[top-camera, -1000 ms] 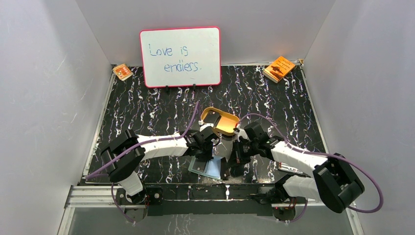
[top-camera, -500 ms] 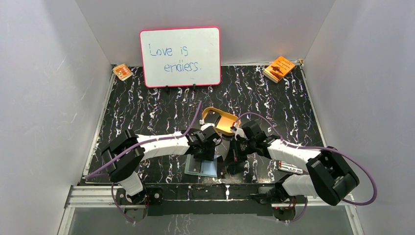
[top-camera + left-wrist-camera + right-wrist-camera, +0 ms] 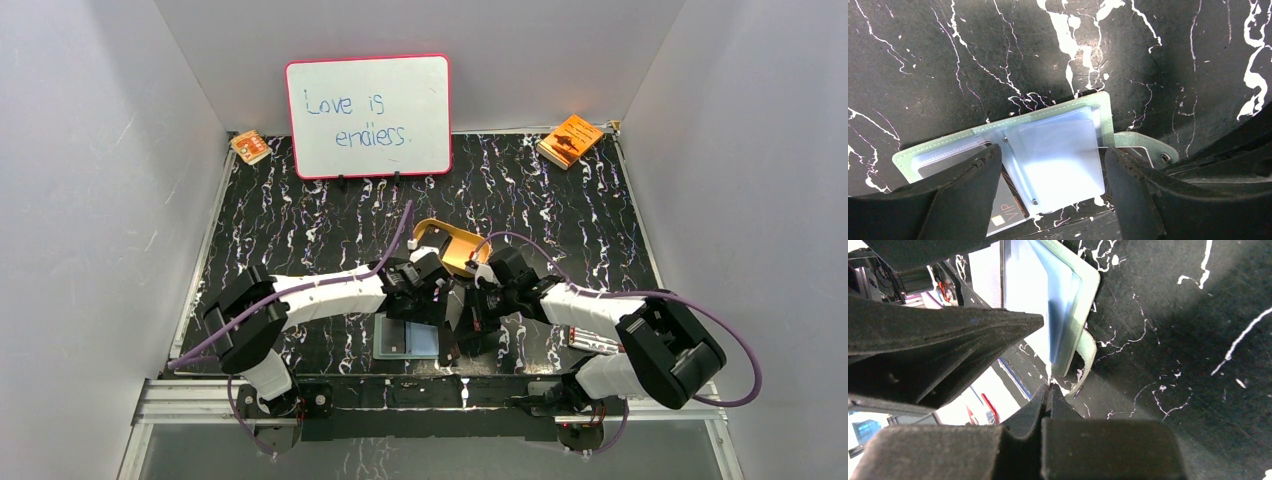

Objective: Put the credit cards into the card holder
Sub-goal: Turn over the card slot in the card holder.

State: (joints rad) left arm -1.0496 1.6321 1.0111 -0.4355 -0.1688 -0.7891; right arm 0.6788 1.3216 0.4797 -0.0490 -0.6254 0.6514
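On our black table (image 3: 320, 220), the gold tray (image 3: 468, 252) sits at 12 o'clock from the open card holder (image 3: 1058, 150). A dark VIP card (image 3: 1009, 214) sits in its clear pocket. Our left claw (image 3: 1053, 156) is spread wide over it. At 3 o'clock is our right claw (image 3: 452, 335), and it is shut.

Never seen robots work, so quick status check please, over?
Left fingers open, straddling the open card holder. Right fingers shut beside its snap tab. One credit card partly tucked in. Nothing seen blocking.
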